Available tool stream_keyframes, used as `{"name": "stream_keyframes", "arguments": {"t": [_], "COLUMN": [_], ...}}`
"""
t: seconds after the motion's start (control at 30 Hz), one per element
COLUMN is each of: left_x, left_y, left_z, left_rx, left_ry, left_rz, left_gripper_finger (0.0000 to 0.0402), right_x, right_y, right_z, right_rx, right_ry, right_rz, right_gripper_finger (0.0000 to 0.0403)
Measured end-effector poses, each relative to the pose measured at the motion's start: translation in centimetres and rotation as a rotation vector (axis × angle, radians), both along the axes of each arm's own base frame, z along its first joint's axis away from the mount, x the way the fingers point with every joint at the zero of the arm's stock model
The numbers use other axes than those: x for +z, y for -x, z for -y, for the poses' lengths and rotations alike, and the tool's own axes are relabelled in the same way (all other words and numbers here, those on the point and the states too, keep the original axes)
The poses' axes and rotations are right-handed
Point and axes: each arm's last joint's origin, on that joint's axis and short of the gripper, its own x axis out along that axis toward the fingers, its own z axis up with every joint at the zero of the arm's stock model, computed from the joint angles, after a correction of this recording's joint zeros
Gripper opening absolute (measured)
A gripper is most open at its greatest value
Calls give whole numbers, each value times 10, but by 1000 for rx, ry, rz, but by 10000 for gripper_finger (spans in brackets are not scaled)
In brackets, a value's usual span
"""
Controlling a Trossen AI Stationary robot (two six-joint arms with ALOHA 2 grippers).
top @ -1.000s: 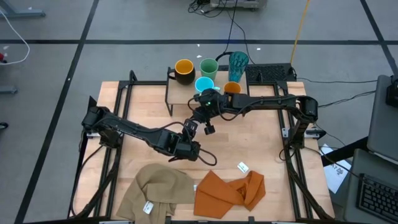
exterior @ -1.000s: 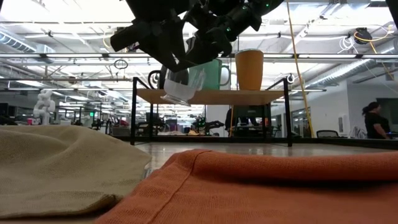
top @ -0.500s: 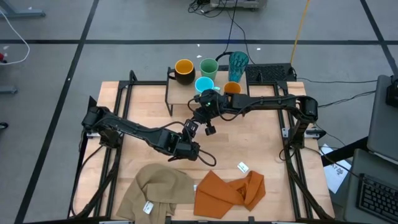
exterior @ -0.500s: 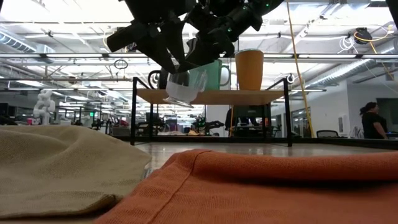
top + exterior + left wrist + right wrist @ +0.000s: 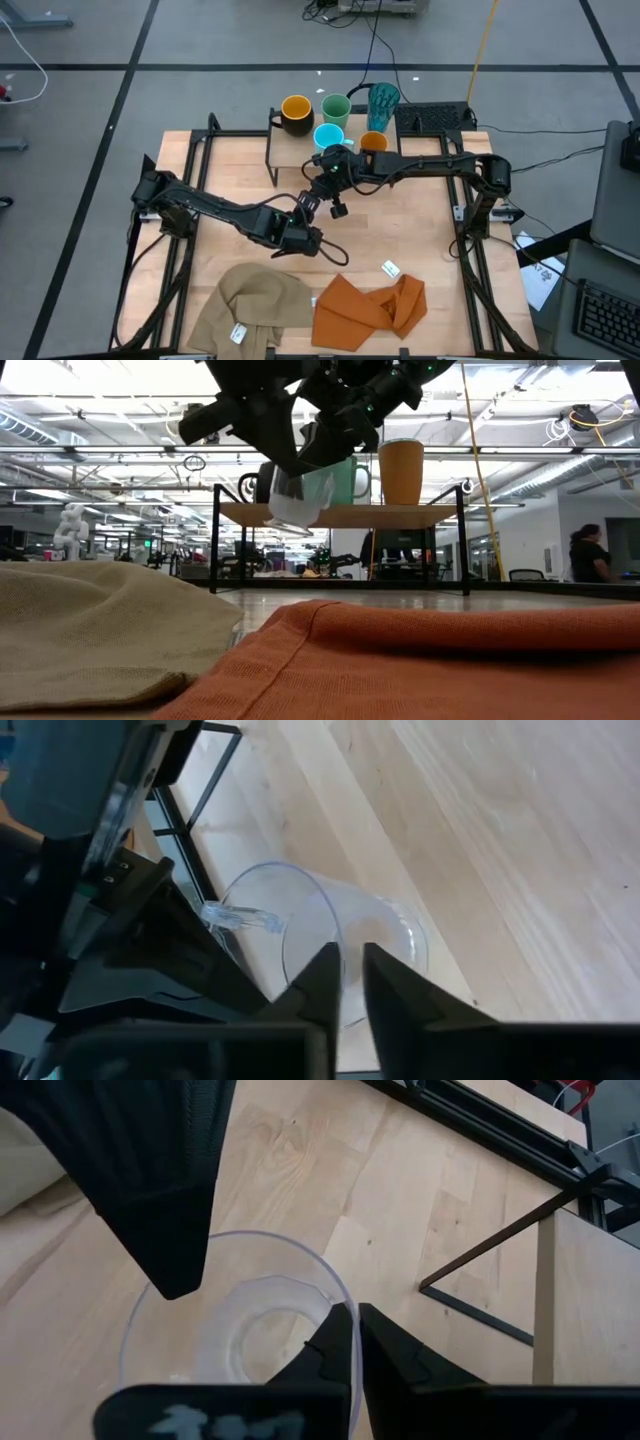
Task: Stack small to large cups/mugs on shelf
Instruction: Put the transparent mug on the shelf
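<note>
Small clear cup: held tilted in the air above the worktop, in front of the shelf. Both pincers pinch its rim.

Left pincer: fingers closed thin on the cup's rim, one inside, one outside. Arm reaches from the worktop's left edge toward the centre.

Right pincer: fingers shut on the rim at another point of the same cup. Arm stretches from the worktop's right side across the front of the shelf.

Shelf: light-wood board on black legs, at the worktop's far edge. On or about it, seen from above: black mug with yellow-orange inside, green cup, tall textured teal tumbler, light blue mug, small orange cup.

Tan cloth: crumpled, near front of worktop, left.

Orange cloth: crumpled, just beside the tan one, right.
</note>
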Motion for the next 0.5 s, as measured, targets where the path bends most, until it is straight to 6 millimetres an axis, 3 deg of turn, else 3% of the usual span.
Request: {"name": "stream_keyframes", "arguments": {"t": [0.13, 0.3, 0.5], "left_x": [0, 0, 0], "left_y": [0, -1, -1], "left_z": [0, -2, -3], "left_rx": [-1, 4, -13], "left_ry": [5, 10, 11], "left_rz": [2, 6, -5], "left_gripper_finger": [9, 19, 5], "right_x": [0, 0, -1], "right_y": [0, 0, 1], "right_z": [0, 0, 0], "right_rx": [0, 0, 0], "right_ry": [1, 0, -1], "right_rz": [-1, -3, -11], "right_gripper_finger": [0, 0, 0]}}
